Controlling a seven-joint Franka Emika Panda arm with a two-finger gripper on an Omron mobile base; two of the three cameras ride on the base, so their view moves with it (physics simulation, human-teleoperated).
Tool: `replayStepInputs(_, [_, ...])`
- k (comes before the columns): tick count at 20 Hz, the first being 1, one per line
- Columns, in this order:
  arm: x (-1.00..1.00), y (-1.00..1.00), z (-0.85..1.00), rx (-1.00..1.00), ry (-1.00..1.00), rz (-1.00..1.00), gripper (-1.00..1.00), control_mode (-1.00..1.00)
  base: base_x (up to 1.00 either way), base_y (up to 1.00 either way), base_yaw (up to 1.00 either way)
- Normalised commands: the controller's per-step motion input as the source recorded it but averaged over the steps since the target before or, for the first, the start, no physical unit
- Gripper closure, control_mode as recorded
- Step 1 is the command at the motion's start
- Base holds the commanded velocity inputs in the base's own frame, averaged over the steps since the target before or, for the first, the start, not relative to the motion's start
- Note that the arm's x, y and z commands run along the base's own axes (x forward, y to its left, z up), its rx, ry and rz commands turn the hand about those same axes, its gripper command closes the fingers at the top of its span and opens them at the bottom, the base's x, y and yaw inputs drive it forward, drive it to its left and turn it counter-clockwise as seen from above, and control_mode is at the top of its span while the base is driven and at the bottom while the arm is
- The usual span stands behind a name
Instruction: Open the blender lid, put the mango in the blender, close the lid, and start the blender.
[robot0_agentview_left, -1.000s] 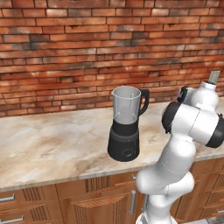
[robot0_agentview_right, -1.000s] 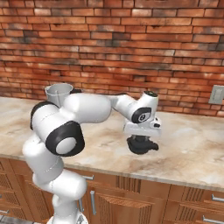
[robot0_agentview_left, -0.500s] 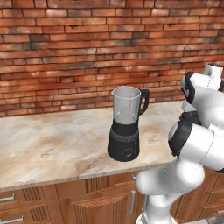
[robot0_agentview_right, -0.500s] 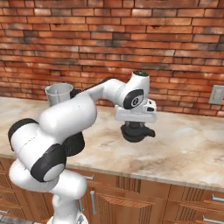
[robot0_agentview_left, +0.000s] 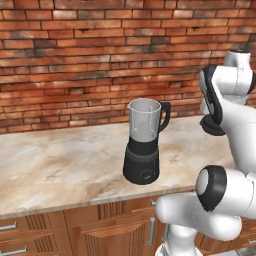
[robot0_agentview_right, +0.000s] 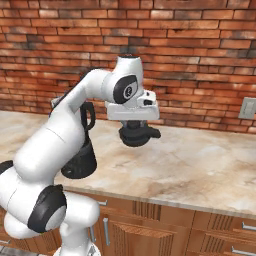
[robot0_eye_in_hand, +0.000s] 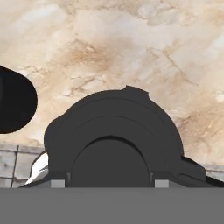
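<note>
Black blender lid (robot0_agentview_right: 135, 135) clamped in the gripper (robot0_agentview_right: 136, 131), jaws closed on its knob, raised in the air clear of the marble counter (robot0_agentview_right: 200, 165) below. Open room on every side of the jaws, counter bare beneath. Off to one side, well apart, the blender (robot0_agentview_left: 145, 141) upright on the counter, jar top uncovered. Behind the jaws, a red brick wall (robot0_agentview_left: 85, 55); under the counter edge, wooden cabinet fronts (robot0_agentview_right: 165, 227).

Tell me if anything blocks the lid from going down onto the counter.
Nothing visible does. The gripper holds the blender lid in the air over bare marble counter, to the right of the blender, whose jar top is open.
</note>
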Motion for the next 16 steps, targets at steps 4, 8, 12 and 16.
replayStepInputs(4, [-0.22, 0.78, 0.91, -0.03, 0.0, -0.03, 1.0, -1.0, 0.0, 0.0, 0.0])
replayStepInputs(8, [-0.04, 0.82, 0.63, -0.02, 0.0, -0.03, 1.0, -1.0, 0.0, 0.0, 0.0])
replayStepInputs(12, [0.0, 0.77, 0.37, 0.0, 0.0, 0.0, 1.0, -1.0, 0.0, 0.0, 0.0])
replayStepInputs(16, [0.0, 0.66, 0.31, 0.0, 0.0, 0.0, 1.0, -1.0, 0.0, 0.0, 0.0])
